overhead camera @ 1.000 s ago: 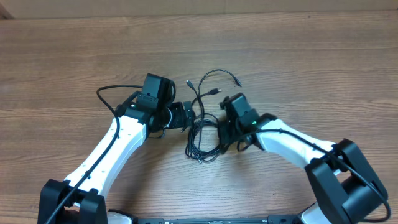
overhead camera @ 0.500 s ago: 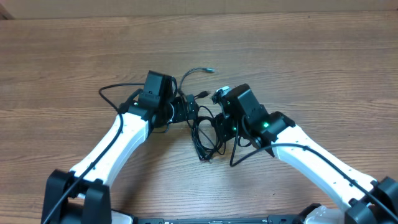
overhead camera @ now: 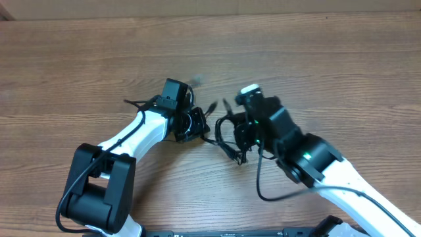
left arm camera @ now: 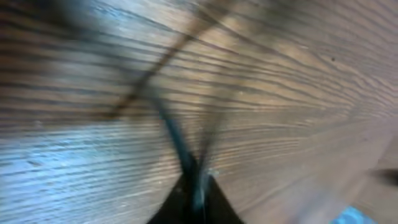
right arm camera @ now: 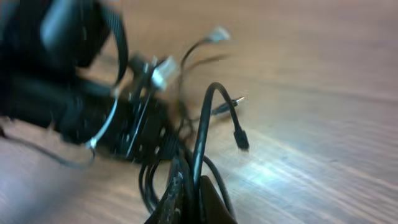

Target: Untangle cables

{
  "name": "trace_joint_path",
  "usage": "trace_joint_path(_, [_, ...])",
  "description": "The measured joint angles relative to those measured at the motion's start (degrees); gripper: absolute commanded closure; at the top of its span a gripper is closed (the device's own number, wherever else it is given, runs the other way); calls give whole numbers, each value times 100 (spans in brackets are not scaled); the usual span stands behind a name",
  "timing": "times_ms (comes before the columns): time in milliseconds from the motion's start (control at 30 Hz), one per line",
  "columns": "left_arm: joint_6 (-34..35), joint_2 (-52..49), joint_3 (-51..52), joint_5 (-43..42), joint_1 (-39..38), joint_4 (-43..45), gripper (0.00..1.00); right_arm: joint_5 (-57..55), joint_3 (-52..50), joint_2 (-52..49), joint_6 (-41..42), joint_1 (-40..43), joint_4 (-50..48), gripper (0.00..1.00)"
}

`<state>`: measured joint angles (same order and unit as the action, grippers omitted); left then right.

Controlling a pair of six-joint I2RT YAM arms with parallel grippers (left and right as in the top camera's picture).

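Note:
The thin black cables [overhead camera: 223,137] lie bunched between my two grippers at the table's middle, with plug tips [overhead camera: 212,105] sticking up beyond them. My left gripper [overhead camera: 195,125] is shut on one cable [left arm camera: 177,146], which runs blurred up from its jaws in the left wrist view [left arm camera: 198,200]. My right gripper [overhead camera: 241,137] is shut on another cable [right arm camera: 208,115]; it arches out of the jaws [right arm camera: 189,196] and ends in a small plug [right arm camera: 241,140]. More loops [right arm camera: 149,186] hang to the left of the right gripper's jaws, next to the left gripper's black body [right arm camera: 87,115].
The wooden table [overhead camera: 342,72] stretches around both arms. A thicker black arm cable [overhead camera: 138,105] loops beside the left wrist. The right arm's own cable [overhead camera: 263,184] curves near the front edge.
My left gripper has shut on a cable. Both arms have shifted, the right wrist rising, and the loose ends have been drawn in toward the bunch.

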<state>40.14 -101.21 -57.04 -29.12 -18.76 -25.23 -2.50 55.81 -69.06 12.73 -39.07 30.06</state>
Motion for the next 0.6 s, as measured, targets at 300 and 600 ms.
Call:
trace_joint_path(300, [-372,153,0,-1001,472,-87,96,-2251,0,1099,2684,-7,1803,96])
trace_joint_path(600, [-1185,2033,-2,-1346,2153,-378,96,-3303,-4,872,5617,17,3683,96])
